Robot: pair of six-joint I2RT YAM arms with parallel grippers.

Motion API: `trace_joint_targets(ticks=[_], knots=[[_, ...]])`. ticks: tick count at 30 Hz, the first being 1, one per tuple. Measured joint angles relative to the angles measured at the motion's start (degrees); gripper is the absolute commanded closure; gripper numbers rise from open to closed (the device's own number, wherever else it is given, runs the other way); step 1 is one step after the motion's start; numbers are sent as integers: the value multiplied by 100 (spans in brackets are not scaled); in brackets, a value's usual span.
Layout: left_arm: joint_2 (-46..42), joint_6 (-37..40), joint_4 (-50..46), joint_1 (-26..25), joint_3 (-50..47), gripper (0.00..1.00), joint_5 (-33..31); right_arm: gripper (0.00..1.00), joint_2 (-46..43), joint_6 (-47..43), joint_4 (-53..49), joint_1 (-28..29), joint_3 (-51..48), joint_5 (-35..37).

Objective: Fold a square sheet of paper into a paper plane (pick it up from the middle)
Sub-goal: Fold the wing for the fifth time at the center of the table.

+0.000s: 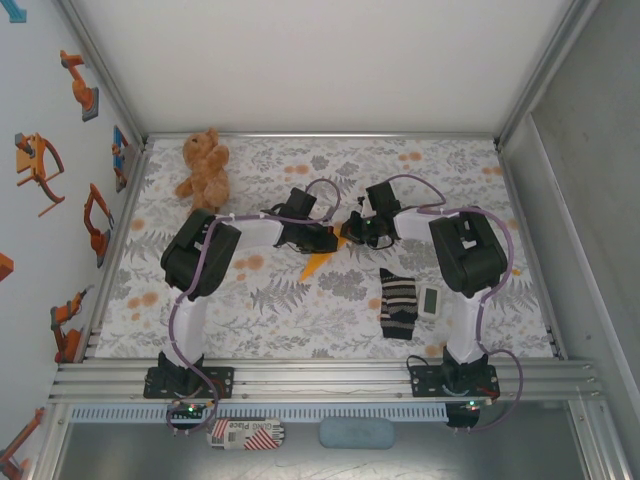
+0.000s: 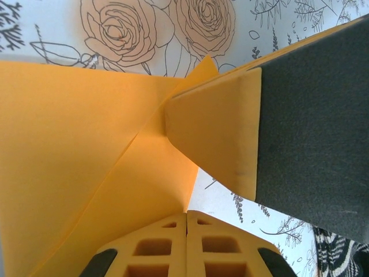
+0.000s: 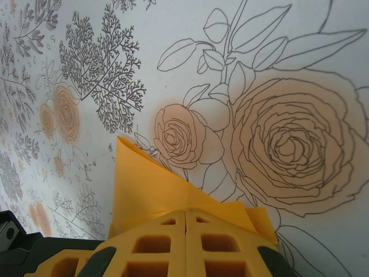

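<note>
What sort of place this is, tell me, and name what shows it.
Probably a robot lab test cell: left arm and right arm bolted to an aluminium rail, enclosing white panels, and props like a teddy and sock on a floral cloth.

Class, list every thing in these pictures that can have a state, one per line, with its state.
paper plane, folded, creased, pointed tip.
left gripper, shut, paper at its tips; a pinch is unclear.
right gripper, shut on the paper plane.
sock, lying flat, untouched.
teddy bear, lying at the far left, untouched.
white device, flat beside the sock, untouched.
</note>
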Motion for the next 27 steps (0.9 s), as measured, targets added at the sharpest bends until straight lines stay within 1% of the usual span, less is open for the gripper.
trace_joint_targets(ticks=[6, 12, 16, 20, 24, 26, 27], knots=[[-52, -2, 149, 0, -157, 100, -9, 100, 26, 2, -33, 0, 35, -9], [-557, -20, 365, 15, -887, 98, -120, 100, 85, 0, -72, 39, 76, -210], [-992, -17, 157, 15, -1351, 97, -232, 100, 105, -2, -96, 44, 103, -258], [-1366, -11, -323, 15, -1598, 96, -339, 100, 107, -42, -138, 44, 131, -271], [-1757, -13, -855, 46, -1696, 92, -391, 100, 92, -140, -138, 37, 140, -284], [-2013, -20, -949, 98, -1687, 85, -396, 100, 26, -219, -249, 33, 142, -273], [-2146, -35, -970, 133, -1676, 79, -398, 97, -26, -249, -334, 33, 144, -269]])
